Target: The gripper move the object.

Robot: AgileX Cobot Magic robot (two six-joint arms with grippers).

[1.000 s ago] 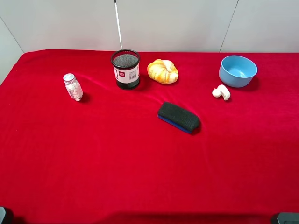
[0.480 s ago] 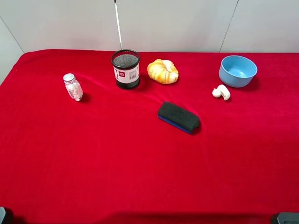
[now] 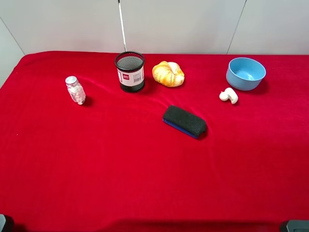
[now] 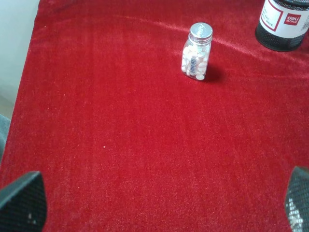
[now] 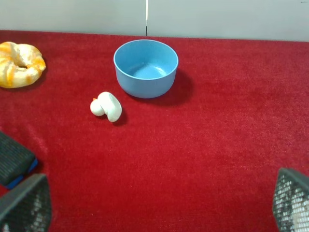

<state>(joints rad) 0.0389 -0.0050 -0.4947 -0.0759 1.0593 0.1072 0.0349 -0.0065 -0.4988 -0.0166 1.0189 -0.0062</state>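
Note:
The object, a round light-blue bowl (image 3: 245,73), stands upright at the back right of the red cloth; the right wrist view shows the bowl (image 5: 146,67) ahead with nothing inside it. My right gripper (image 5: 158,203) is open, well short of the bowl, its mesh-padded fingertips (image 5: 24,203) wide apart. My left gripper (image 4: 159,203) is open too, with only bare red cloth between its fingertips (image 4: 21,203). In the exterior view only dark corners of the arms show at the bottom edge.
A small white duck-like toy (image 3: 229,95) lies just in front of the bowl. A black eraser block (image 3: 184,121) lies mid-table. A bread roll (image 3: 168,73) and black mesh cup (image 3: 130,71) stand at the back, with a pill bottle (image 3: 75,90) on the left.

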